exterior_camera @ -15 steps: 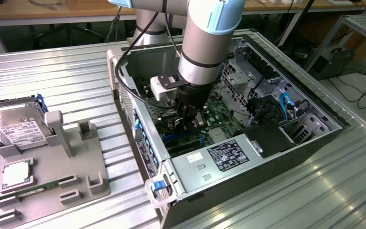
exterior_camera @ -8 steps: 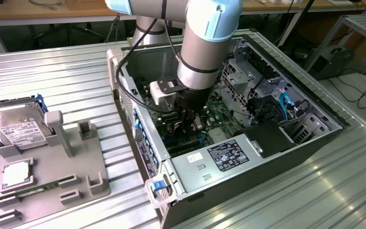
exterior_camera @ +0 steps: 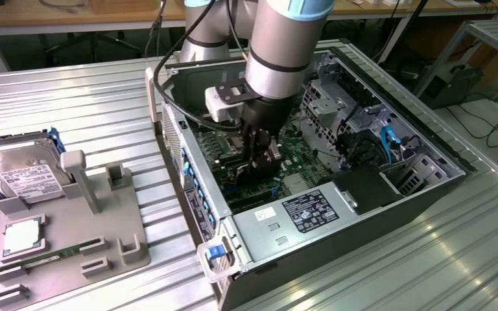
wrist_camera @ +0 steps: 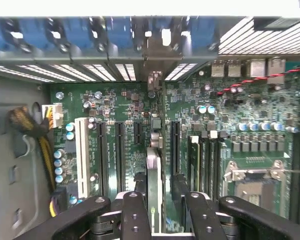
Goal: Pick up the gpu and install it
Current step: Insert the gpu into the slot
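Inside the open computer case (exterior_camera: 192,194) my gripper (exterior_camera: 262,150) reaches down over the green motherboard (exterior_camera: 310,162). It is part open around the gpu (exterior_camera: 251,170), which shows as a dark card low over the board. In the wrist view the gpu (wrist_camera: 153,167) is seen edge-on as a thin upright strip between my gripper (wrist_camera: 153,186) and its black fingers (wrist_camera: 139,181). The card lines up between the black expansion slots (wrist_camera: 118,155), and its far end stops short of the bracket opening (wrist_camera: 155,79) in the case's rear wall. Whether it is seated in a slot I cannot tell.
A white slot (wrist_camera: 81,155), memory slots (wrist_camera: 205,160), the CPU socket (wrist_camera: 252,182) and yellow cables (wrist_camera: 32,125) surround the card. The power supply (exterior_camera: 310,210) sits at the case rear. On the exterior view's left, a grey holder (exterior_camera: 102,227) carries a hard drive (exterior_camera: 24,175), a chip (exterior_camera: 21,236) and a memory stick (exterior_camera: 50,256).
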`<move>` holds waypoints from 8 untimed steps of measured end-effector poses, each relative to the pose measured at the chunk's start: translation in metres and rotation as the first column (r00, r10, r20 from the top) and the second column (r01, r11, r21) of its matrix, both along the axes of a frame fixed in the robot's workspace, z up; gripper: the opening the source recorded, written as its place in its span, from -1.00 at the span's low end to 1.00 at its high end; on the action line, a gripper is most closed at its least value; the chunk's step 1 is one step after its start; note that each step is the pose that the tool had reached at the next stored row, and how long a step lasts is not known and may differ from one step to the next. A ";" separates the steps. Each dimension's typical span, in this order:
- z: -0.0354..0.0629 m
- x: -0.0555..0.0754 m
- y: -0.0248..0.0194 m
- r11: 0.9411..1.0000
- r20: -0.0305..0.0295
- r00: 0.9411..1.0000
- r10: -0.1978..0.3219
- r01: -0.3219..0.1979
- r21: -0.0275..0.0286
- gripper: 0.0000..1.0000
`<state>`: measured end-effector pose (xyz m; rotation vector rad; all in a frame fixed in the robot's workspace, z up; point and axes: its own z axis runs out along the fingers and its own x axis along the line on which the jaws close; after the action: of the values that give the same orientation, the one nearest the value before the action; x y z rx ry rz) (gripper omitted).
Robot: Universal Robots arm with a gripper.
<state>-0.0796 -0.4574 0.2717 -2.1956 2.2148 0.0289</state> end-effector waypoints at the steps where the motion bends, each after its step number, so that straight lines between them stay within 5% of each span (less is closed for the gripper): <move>1: 0.0030 0.000 0.0001 1.000 0.000 1.000 0.000 0.000 0.000 -0.30; 8: 0.0206 0.000 0.0011 1.000 0.000 1.000 0.000 0.000 -0.002 -0.30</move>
<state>-0.0796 -0.4563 0.2923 -2.1964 2.2156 0.0266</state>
